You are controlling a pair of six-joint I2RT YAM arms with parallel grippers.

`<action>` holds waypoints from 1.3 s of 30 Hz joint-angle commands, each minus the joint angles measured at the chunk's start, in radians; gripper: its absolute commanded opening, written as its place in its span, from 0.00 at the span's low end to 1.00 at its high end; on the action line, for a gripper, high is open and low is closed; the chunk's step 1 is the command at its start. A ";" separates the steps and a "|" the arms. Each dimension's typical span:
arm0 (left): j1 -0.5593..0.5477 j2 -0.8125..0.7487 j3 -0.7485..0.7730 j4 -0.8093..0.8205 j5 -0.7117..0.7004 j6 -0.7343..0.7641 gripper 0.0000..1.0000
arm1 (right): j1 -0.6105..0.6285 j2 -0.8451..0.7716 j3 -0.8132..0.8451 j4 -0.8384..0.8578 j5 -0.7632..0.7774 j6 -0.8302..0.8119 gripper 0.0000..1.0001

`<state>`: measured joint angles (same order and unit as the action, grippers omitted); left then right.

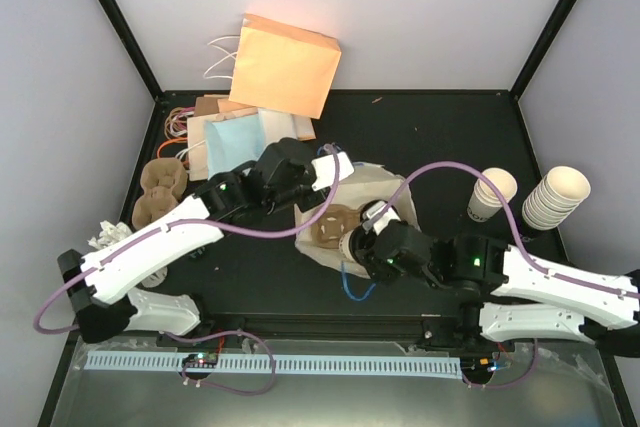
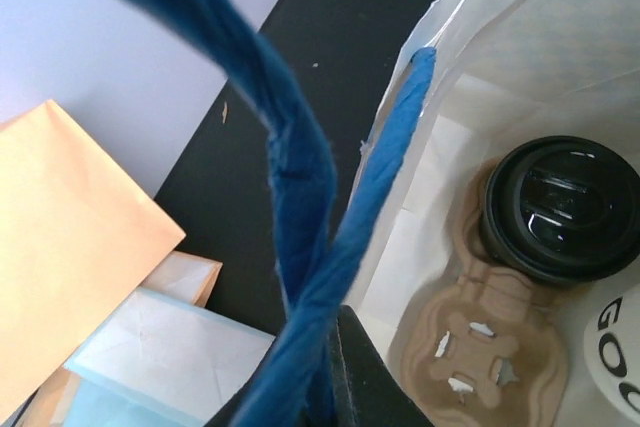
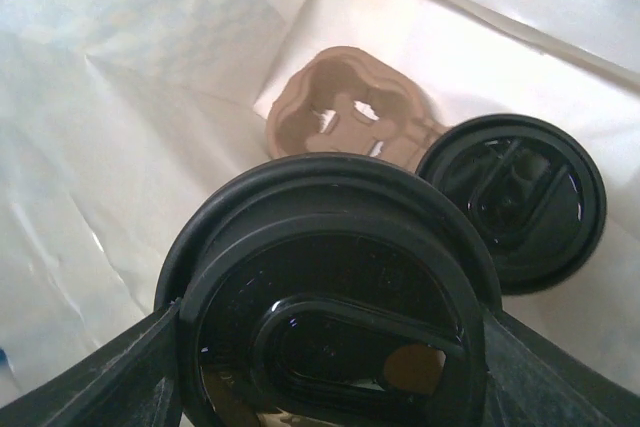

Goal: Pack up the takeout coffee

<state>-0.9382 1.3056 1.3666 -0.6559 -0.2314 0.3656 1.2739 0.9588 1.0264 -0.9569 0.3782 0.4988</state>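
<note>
The takeout coffee (image 3: 330, 297), a cream-white cup with a black lid, is held between my right gripper's (image 3: 330, 347) fingers, inside the open white bag (image 3: 120, 147). In the top view my right gripper (image 1: 362, 239) holds the cup (image 1: 352, 245) at the bag's (image 1: 385, 187) mouth. A brown cup carrier (image 3: 345, 117) lies on the bag's floor with a second black-lidded cup (image 3: 512, 202) in it. My left gripper (image 2: 335, 377) is shut on the bag's twisted blue handle (image 2: 300, 177) and holds that side up. The held cup's white side (image 2: 622, 347) shows beside the carrier (image 2: 480, 342).
Two nested stacks of paper cups (image 1: 492, 192) (image 1: 557, 197) stand at the right. An orange paper bag (image 1: 285, 62) leans on the back wall over a pile of flat bags (image 1: 228, 132). Spare brown carriers (image 1: 160, 192) sit at the left.
</note>
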 commanded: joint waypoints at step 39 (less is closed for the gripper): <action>-0.134 0.023 0.112 0.021 -0.112 -0.006 0.02 | 0.083 0.147 -0.200 0.546 0.274 -0.217 0.65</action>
<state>-1.0637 1.3457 1.4380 -0.6651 -0.3134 0.3931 1.3506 1.1057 0.8547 -0.4931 0.6518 0.2890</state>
